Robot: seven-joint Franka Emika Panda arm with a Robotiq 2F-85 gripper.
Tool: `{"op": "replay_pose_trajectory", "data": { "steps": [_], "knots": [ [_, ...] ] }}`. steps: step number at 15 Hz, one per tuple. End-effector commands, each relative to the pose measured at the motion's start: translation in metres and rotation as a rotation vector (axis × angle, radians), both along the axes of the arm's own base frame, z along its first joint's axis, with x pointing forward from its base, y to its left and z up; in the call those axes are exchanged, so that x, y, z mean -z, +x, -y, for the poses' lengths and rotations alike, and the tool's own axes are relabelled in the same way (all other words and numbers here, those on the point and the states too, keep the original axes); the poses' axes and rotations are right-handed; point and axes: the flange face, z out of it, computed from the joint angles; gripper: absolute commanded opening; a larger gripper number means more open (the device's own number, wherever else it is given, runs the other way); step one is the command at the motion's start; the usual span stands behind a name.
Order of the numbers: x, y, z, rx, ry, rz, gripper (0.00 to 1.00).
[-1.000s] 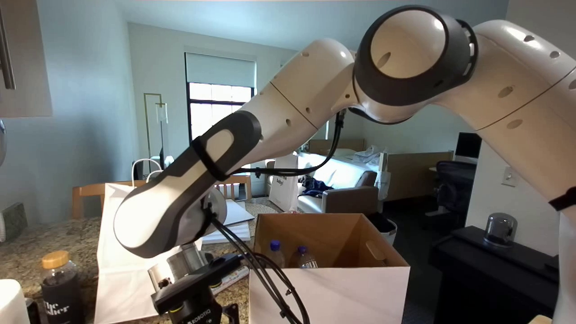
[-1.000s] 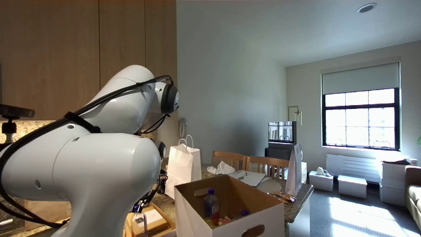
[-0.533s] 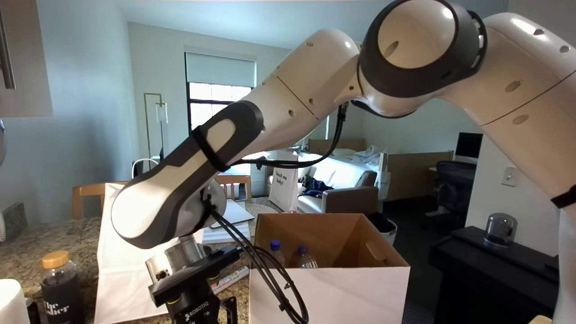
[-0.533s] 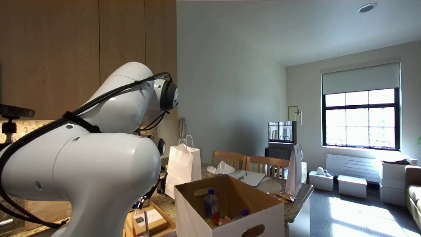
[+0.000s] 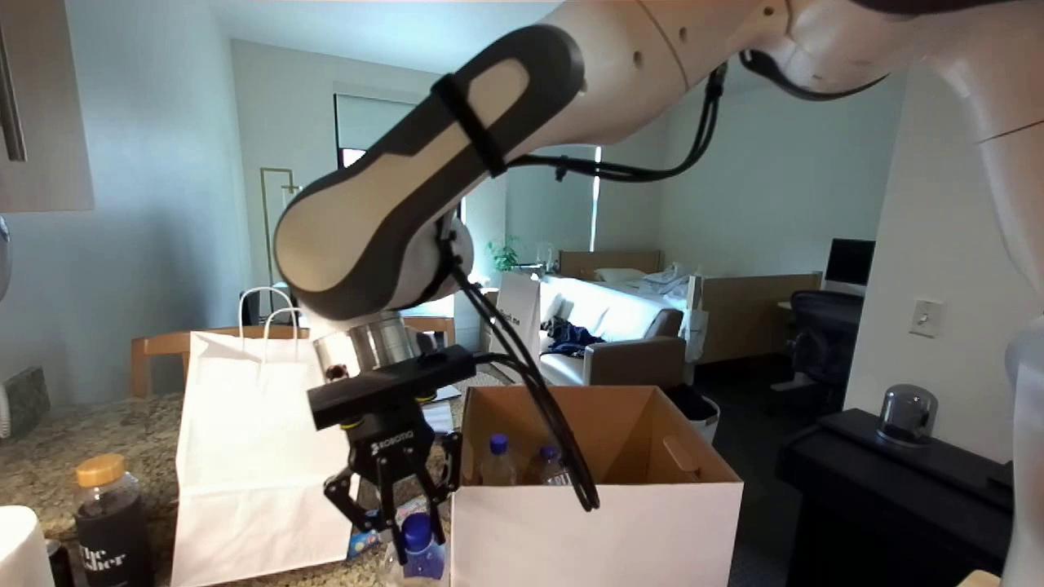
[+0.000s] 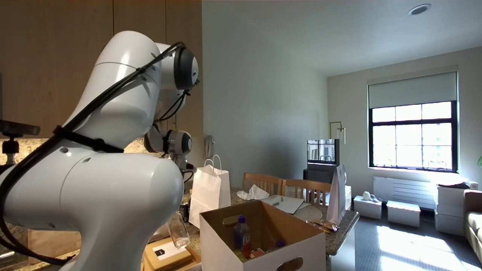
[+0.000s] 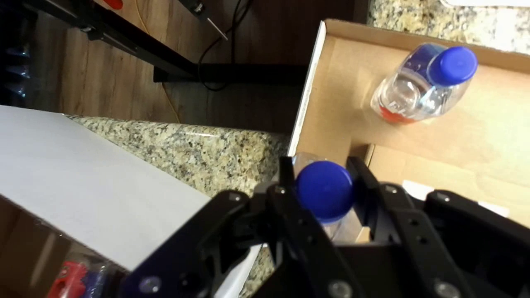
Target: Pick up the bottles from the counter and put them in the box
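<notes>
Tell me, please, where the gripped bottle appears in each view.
In an exterior view: bottle at the bottom edge, left of the box.
In an exterior view: bottle low, left of the box, top hidden by the arm.
Wrist view: bottle below and right of centre, box at the left edge.
Shared landmark: the box.

Black fingers (image 7: 364,182) hold a clear plastic bottle (image 5: 422,558) with a blue cap beside the large tan cardboard box (image 5: 644,534); its white outer wall bars sideways passage, whereas its mouth is accessible from above. In an exterior view, two blue-capped clear bottles (image 5: 498,465) obstruct the end nearer the fingers; the upper interior toward the other end is free, its floor hidden. A tall white paper bag (image 5: 265,465) stands behind the fingers. In the wrist view, a wedge of speckled stone surface (image 7: 207,155) lies between the box and a shallow tan cardboard tray (image 7: 331,87), where an upright bottle (image 7: 418,89) obstructs.
</notes>
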Motion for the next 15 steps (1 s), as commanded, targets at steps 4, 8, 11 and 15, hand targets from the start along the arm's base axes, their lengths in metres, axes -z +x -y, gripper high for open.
{"op": "replay_pose_trajectory", "data": {
  "steps": [4,8,11,15],
  "knots": [
    [-0.105,-0.004,0.107,0.104,0.055,0.097,0.14],
    [-0.165,0.003,0.184,0.075,0.129,0.03,0.15],
    [-0.205,0.01,0.255,0.054,0.199,0.011,0.15],
    [-0.235,0.005,0.352,0.164,0.191,0.015,0.15]
  ]
}}
